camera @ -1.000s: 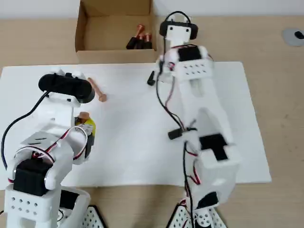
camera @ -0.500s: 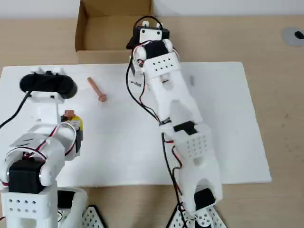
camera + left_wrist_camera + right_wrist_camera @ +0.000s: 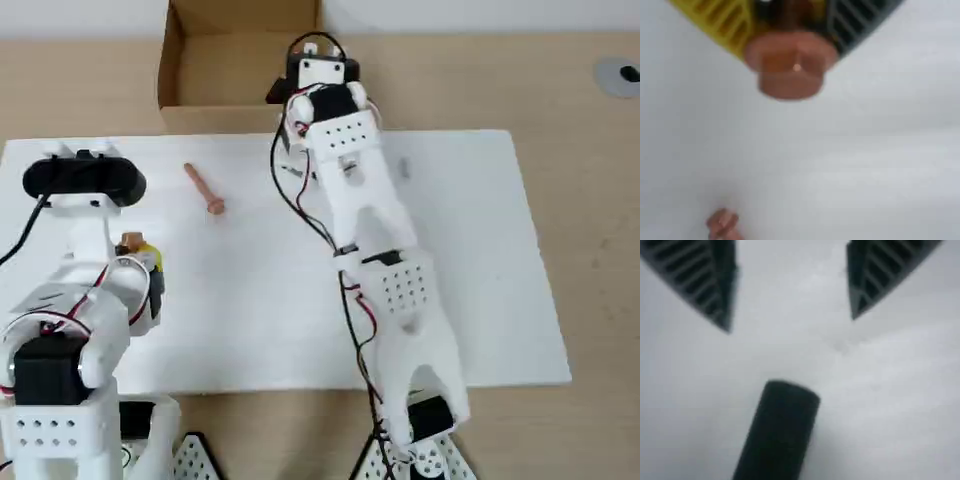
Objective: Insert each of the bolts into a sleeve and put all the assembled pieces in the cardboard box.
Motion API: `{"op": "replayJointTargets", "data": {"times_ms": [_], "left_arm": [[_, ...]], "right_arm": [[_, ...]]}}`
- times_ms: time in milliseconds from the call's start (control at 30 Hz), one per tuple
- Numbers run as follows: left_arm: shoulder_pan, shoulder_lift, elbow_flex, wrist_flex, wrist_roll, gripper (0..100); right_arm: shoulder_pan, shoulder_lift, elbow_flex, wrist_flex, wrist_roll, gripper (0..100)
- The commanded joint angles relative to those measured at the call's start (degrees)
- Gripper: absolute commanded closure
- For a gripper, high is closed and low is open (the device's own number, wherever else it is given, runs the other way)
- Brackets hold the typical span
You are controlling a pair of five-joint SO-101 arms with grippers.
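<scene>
You have a copper-coloured bolt (image 3: 790,67) pinched in your left claw (image 3: 792,30). Its broad flat head sticks out past the yellow and black fingers (image 3: 720,20), held over the white sheet (image 3: 250,300) near the sheet's left edge. A second bolt (image 3: 203,188), slim with a wider head, lies loose toward the sheet's far left corner. Your right claw (image 3: 790,320) is spread wide at the sheet's far edge, just in front of the cardboard box (image 3: 180,60). A black, round sleeve (image 3: 780,435) lies just ahead of its fingers, not touching them.
</scene>
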Motion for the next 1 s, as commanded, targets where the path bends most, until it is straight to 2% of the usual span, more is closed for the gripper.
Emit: {"op": "replayJointTargets", "data": {"times_ms": [0,267,967], "left_arm": [[-0.62,-0.66,0.97,-1.41,-0.53,99],[-0.53,-0.66,1.93,-1.58,-0.53,99],[-0.53,-0.75,1.76,-1.93,-0.44,99]], "right_arm": [[2.33,-0.66,-4.88,-0.18,1.67,79.1],[5.14,0.66,-4.26,-4.57,1.67,79.2],[5.05,8.48,-4.44,-16.53,1.41,79.2]]}}
